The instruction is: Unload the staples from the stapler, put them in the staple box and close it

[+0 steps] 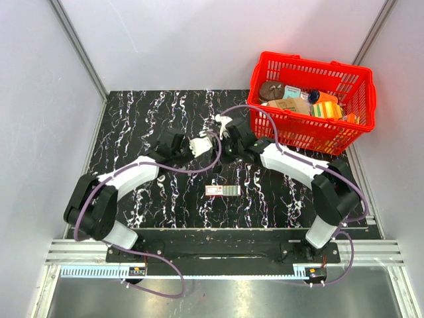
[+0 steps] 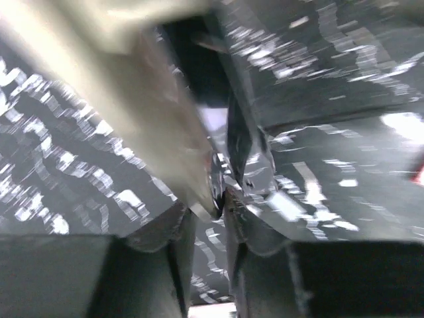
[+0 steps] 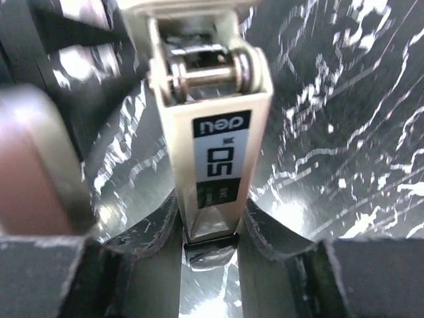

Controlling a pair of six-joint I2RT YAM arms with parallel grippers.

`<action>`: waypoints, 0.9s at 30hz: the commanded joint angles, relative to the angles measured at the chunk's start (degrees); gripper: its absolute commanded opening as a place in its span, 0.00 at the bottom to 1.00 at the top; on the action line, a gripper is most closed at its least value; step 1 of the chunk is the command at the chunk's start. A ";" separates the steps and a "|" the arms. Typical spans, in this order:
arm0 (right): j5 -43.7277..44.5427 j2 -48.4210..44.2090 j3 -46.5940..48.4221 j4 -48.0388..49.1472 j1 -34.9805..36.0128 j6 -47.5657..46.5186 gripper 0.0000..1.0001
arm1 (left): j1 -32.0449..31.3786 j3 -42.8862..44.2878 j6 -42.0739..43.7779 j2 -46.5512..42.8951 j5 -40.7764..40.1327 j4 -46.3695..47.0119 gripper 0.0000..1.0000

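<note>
The cream plastic stapler is at the middle of the black white-veined mat. The right gripper is clamped on its body, and the left gripper is pinched nearly together on its thin edge, though that view is blurred. Bare mat stretches toward 9 o'clock. A red plastic mesh basket crowds 2 o'clock, and a small flat red-and-white box lies at 6. Pale grey walls close three sides.

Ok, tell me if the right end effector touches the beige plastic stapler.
Touching. Right wrist view: the right end effector clamps the beige plastic stapler on both sides.
</note>
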 commanded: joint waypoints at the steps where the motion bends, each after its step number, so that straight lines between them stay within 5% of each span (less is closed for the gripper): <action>1: 12.34 -3.34 5.67 6.35 -3.14 7.84 0.00 | -1.46 1.79 -8.51 -6.47 18.07 -11.81 0.30; 8: 12.51 -0.88 10.94 4.42 -3.58 9.87 0.00 | -0.93 6.62 -15.10 -6.65 21.08 -15.33 0.56; 11: 14.53 -0.18 11.83 3.98 -3.67 9.61 0.00 | 3.88 9.34 -19.31 -7.87 21.78 -15.16 0.61; 14: 14.97 1.93 13.75 3.63 -3.75 7.50 0.00 | 11.70 11.80 -23.27 -9.54 23.36 -15.50 0.78; 27: 21.38 20.91 27.99 6.61 -3.58 2.23 0.00 | 23.50 15.41 -17.92 -16.67 30.48 -40.62 0.78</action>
